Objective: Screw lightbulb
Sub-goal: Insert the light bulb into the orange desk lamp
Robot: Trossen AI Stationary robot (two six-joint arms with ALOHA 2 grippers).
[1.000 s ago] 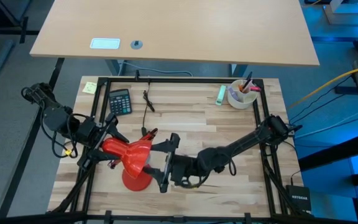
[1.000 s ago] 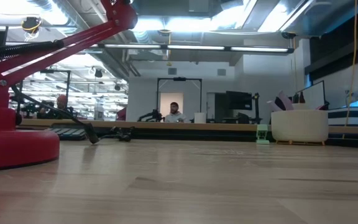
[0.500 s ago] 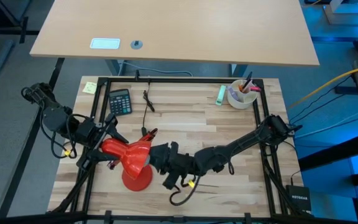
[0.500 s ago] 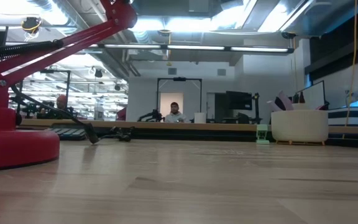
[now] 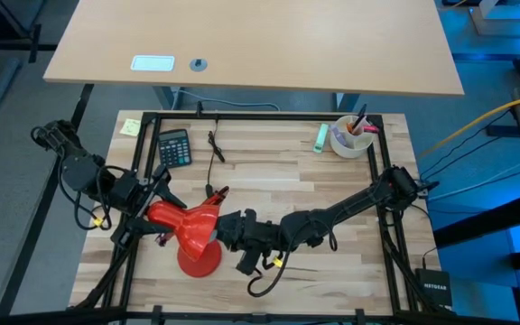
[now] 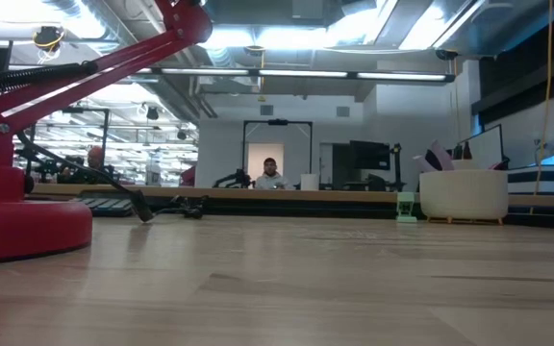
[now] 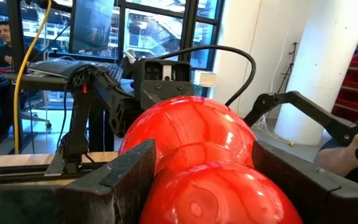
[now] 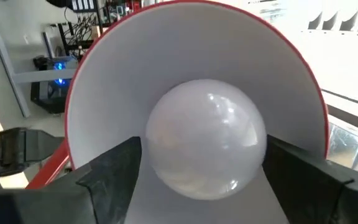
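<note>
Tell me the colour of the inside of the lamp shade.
White inside the lamp shade, with a red rim; it shows best in the right wrist view.

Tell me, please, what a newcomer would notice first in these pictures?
First, the red lamp near the table's front left, its shade gripped from behind by the left tool. Next, the white lightbulb sitting inside the shade, with the right tool flanking it on both sides. A white cup of pens stands at the far right corner.
</note>
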